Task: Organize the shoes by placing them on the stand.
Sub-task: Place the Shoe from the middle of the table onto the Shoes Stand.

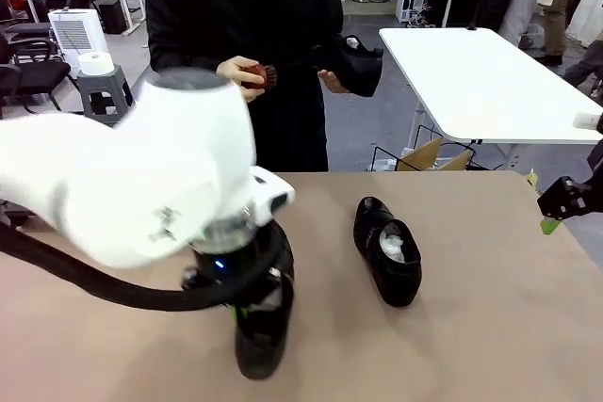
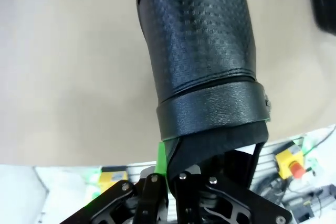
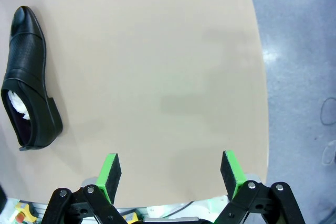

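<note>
Front view: the left arm (image 1: 141, 176) covers the lower left, hiding much of the near shoe (image 1: 262, 345) at bottom centre; a second shoe (image 1: 388, 251) lies right of centre, and the person (image 1: 245, 7) at top holds a third shoe (image 1: 358, 63) and a brush (image 1: 256, 75). Left wrist view: the left gripper (image 2: 167, 158) is pinched tight on the near shoe's rim. Right wrist view: the right gripper (image 3: 170, 169) gapes wide, empty, with the second shoe at far left.
</note>
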Robot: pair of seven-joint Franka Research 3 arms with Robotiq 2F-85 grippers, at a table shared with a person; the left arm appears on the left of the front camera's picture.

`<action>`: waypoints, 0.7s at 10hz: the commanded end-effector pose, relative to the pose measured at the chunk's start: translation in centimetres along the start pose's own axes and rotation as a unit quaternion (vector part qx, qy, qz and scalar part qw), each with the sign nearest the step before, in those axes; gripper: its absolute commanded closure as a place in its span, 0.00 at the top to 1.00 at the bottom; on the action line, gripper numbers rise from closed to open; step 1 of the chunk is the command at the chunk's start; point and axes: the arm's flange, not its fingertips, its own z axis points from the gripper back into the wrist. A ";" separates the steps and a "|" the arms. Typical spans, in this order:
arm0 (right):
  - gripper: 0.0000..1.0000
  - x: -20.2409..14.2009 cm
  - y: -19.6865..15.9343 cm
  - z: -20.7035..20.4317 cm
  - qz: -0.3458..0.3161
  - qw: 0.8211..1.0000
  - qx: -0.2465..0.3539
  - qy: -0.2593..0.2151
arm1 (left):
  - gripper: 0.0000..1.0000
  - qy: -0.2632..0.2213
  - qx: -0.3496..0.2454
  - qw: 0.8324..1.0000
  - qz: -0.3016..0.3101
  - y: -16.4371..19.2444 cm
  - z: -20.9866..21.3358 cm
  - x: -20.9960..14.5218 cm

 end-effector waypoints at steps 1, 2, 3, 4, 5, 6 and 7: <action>1.00 0.0 0.0 0.1 0.002 1.000 0.003 -0.001 | 0.00 -0.031 -0.020 0.999 -0.029 4.1 3.8 -0.5; 1.00 0.0 0.0 0.1 0.002 1.000 0.003 -0.001 | 0.00 -0.053 -0.002 0.998 -0.042 5.6 4.9 -0.2; 1.00 0.0 0.0 0.1 0.002 1.000 0.003 -0.001 | 0.00 -0.050 0.001 0.997 -0.052 7.2 5.5 0.6; 1.00 0.0 0.0 0.1 0.002 1.000 0.003 -0.001 | 0.00 -0.051 -0.014 0.998 -0.021 8.4 6.6 1.1; 1.00 0.0 0.0 0.1 0.002 1.000 0.003 -0.001 | 0.00 -0.045 -0.005 0.998 -0.037 5.6 5.8 0.2; 1.00 0.0 0.0 0.1 0.002 1.000 0.003 -0.001 | 0.00 -0.045 -0.005 0.998 -0.037 5.6 5.8 0.2; 1.00 0.0 0.0 0.1 0.002 1.000 0.003 -0.001 | 0.00 -0.045 -0.005 0.998 -0.037 5.6 5.8 0.2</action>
